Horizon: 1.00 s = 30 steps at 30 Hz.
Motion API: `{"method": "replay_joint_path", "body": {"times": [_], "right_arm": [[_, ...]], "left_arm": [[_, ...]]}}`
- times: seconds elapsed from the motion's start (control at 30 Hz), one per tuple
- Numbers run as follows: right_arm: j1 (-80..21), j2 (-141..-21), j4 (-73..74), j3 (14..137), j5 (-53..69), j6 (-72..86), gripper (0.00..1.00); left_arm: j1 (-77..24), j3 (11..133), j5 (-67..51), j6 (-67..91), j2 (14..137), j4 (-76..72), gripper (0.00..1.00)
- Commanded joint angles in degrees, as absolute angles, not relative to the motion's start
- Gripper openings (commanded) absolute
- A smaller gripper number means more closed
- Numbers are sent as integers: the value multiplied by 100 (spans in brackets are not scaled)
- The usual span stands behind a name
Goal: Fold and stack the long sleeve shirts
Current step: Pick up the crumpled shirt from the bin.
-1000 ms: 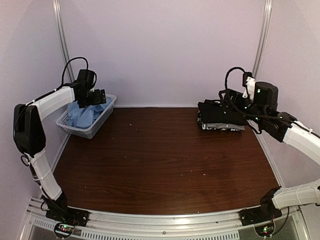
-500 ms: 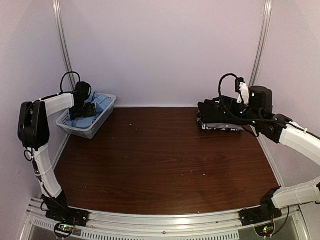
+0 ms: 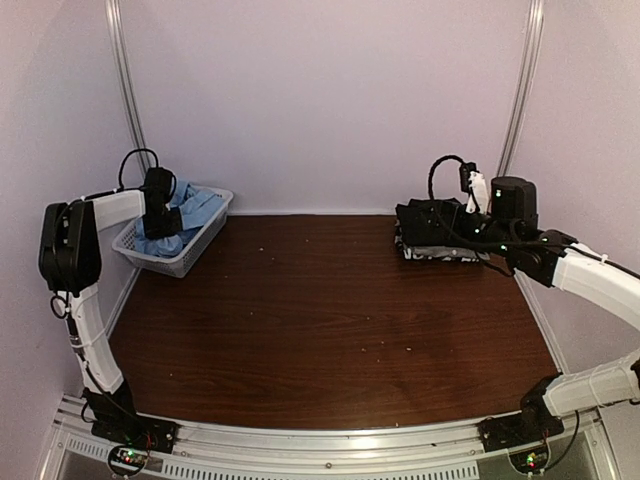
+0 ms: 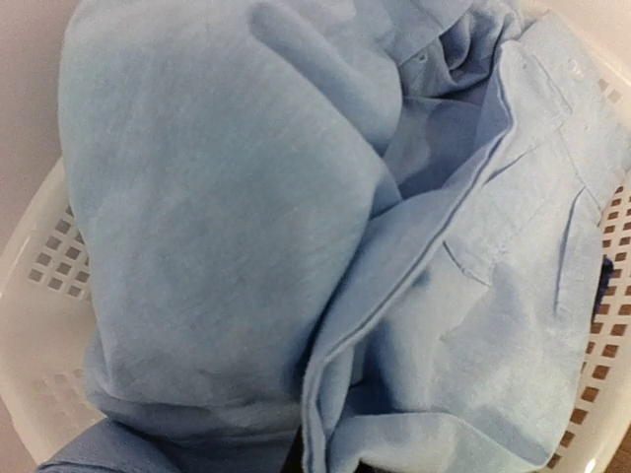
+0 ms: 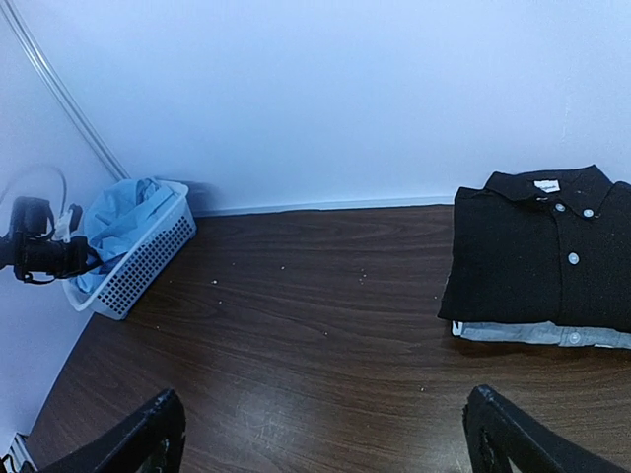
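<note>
1. Hanging over the far-left corner in the top view, the left gripper [image 3: 160, 218] is down inside the white mesh basket [image 3: 185, 258]. It is closed on the light blue shirt [image 3: 192, 205], whose cloth bulges above the rim. At the far right of the worktop [image 3: 330, 310], the right gripper [image 3: 425, 213] hovers at a folded stack, a black shirt [image 3: 445, 236] lying on a grey-white shirt [image 3: 450, 255].
2. From the left wrist, the crumpled light blue shirt [image 4: 296, 246] fills nearly everything, and its folds run down to the bottom edge. The basket [image 4: 39, 286] shows at both sides, and the fingers are hidden.
3. From the right wrist, the right gripper [image 5: 325, 429] stands wide open over bare worktop with nothing between its fingers. The black shirt [image 5: 542, 256] lies buttoned, its collar toward the wall, and the edge of the grey-white shirt [image 5: 532, 335] peeks out beneath it.
</note>
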State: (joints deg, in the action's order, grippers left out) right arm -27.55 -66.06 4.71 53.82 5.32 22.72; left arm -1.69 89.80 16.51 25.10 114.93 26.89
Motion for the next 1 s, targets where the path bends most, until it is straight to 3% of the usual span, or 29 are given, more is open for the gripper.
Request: {"method": "replay_joint_path", "body": {"times": [0.0, 0.4, 0.97], "right_arm": [[-2732, -6611, 290, 5302, 707, 2320, 100], [-2729, -6715, 203, 5400, 707, 2234, 100], [-2729, -6691, 216, 5543, 683, 2125, 100]], "left_arm": [[-236, 9246, 1592, 2225, 10703, 2398, 0], [-1308, 9642, 1724, 1484, 9285, 2382, 0], [-4424, 10420, 615, 1289, 8526, 1816, 0]]}}
